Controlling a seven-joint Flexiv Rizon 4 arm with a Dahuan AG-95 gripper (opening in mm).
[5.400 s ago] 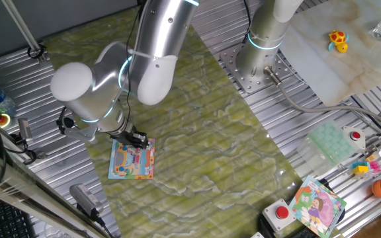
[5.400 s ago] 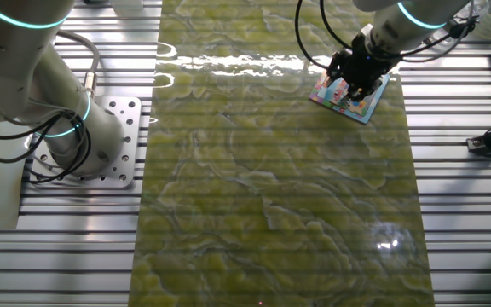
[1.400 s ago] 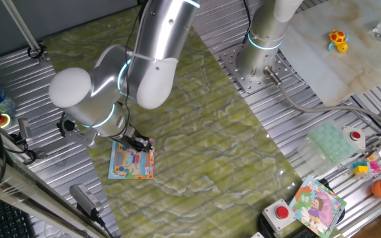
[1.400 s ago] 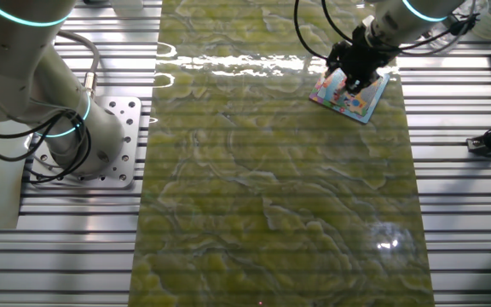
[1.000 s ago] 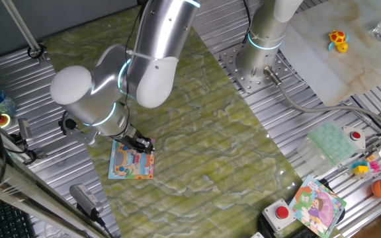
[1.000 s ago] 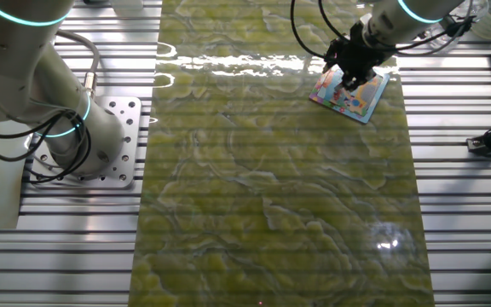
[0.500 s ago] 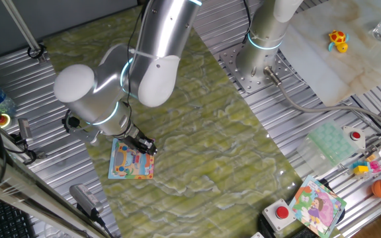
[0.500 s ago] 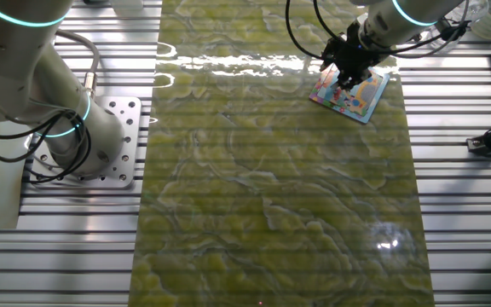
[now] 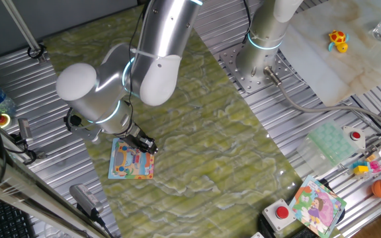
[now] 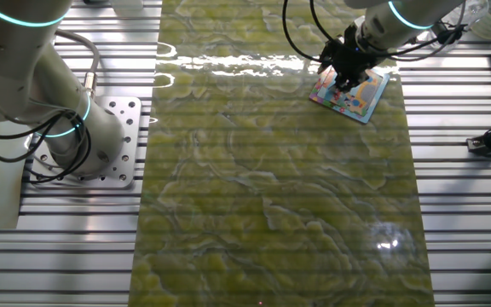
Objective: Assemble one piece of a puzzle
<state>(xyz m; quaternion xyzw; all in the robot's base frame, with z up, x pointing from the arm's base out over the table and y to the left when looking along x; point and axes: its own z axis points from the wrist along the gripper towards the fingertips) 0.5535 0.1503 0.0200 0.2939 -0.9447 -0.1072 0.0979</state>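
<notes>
One fixed view: gripper [image 9: 147,145] hangs over the top right corner of the puzzle [image 9: 131,160], which lies flat on the green desk [image 9: 197,132]; a second, purple-green board [image 9: 317,204] sits well apart (lower right).

The other fixed view: gripper [image 10: 345,79] at the puzzle's [image 10: 354,95] left edge. The fingers' state cannot be made out; the piece is too small to spot.
</notes>
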